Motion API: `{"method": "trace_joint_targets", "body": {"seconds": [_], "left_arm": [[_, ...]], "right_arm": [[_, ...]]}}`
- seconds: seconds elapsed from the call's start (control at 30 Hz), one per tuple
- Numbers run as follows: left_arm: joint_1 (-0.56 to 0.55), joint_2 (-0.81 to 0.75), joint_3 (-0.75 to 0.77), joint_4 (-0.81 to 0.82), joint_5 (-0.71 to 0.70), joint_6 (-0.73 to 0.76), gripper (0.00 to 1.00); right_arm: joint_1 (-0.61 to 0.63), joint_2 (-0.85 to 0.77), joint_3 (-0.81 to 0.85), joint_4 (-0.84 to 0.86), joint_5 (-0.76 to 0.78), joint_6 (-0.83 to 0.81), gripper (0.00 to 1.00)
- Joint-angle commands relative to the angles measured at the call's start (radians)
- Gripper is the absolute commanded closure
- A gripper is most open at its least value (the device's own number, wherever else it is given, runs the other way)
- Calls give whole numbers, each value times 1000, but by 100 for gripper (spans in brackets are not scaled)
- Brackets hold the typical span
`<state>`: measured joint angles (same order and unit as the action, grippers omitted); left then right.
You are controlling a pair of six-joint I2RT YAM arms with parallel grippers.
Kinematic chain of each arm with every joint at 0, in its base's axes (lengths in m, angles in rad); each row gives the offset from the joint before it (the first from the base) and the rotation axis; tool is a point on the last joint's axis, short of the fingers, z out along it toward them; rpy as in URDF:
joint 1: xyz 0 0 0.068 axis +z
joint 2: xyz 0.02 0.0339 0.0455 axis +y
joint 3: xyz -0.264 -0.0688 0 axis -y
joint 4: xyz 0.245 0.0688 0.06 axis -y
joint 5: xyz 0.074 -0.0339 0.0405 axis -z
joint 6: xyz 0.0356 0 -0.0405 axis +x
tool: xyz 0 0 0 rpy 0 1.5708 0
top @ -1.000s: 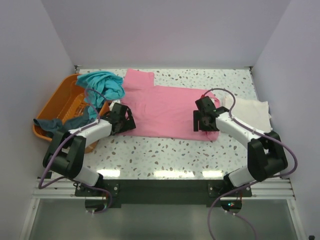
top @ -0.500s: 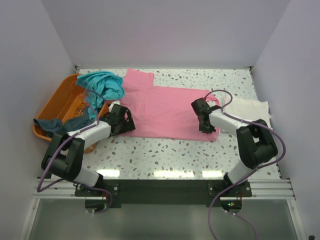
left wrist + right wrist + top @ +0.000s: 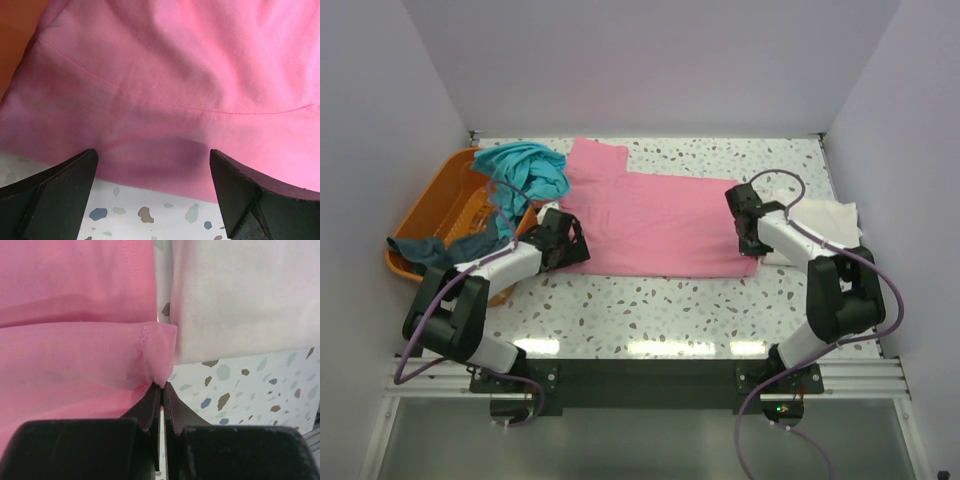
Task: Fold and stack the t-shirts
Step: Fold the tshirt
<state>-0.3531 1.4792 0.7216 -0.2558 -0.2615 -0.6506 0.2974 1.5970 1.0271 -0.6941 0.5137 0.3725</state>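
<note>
A pink t-shirt (image 3: 650, 220) lies spread across the middle of the table. My right gripper (image 3: 750, 243) is at its near right corner, shut on a pinch of the pink hem (image 3: 159, 371). A cream-white t-shirt (image 3: 820, 225) lies flat just to the right of that corner (image 3: 235, 295). My left gripper (image 3: 572, 243) sits low at the pink shirt's near left edge, open, its fingers (image 3: 60, 185) straddling the hem (image 3: 165, 160) without closing on it. A teal t-shirt (image 3: 525, 170) and a dark slate-blue t-shirt (image 3: 430, 250) hang over the basket.
An orange plastic basket (image 3: 440, 205) stands at the table's left edge, against the left wall. White walls close in the back and both sides. Speckled tabletop (image 3: 650, 300) shows in front of the pink shirt.
My right gripper has shut on the pink shirt's near right corner and moved right, drawing that edge out towards the cream-white shirt. The left gripper has stayed put, open.
</note>
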Motion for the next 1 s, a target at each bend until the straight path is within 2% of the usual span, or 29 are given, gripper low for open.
{"method": "trace_joint_targets", "body": {"seconds": [0.0, 0.17, 0.27, 0.37, 0.43, 0.47, 0.57, 0.73, 0.97], "left_arm": [[22, 3, -22, -63, -35, 9, 0], [26, 21, -21, -66, -33, 9, 0], [29, 20, -24, -62, -35, 11, 0], [31, 20, -27, -54, -18, 12, 0], [31, 20, -28, -51, -10, 14, 0], [31, 21, -28, -49, -5, 14, 0], [31, 15, -28, -46, 1, 17, 0], [31, 4, -33, -39, 24, 22, 0], [31, -11, -40, -36, 30, 23, 0]], "right_arm": [[-29, -17, 44, -19, -44, -168, 100], [-47, 38, 77, -38, -35, -202, 100], [-47, 63, 91, -25, 54, -179, 100], [-46, 80, 102, 12, 11, -195, 100], [-46, 98, 114, -4, 14, -165, 88], [-46, 98, 113, -2, 3, -159, 70], [-37, 74, 102, -7, -63, -158, 52], [17, -57, 53, -15, -118, -124, 44], [34, -227, -90, 11, -202, -61, 42]]}}
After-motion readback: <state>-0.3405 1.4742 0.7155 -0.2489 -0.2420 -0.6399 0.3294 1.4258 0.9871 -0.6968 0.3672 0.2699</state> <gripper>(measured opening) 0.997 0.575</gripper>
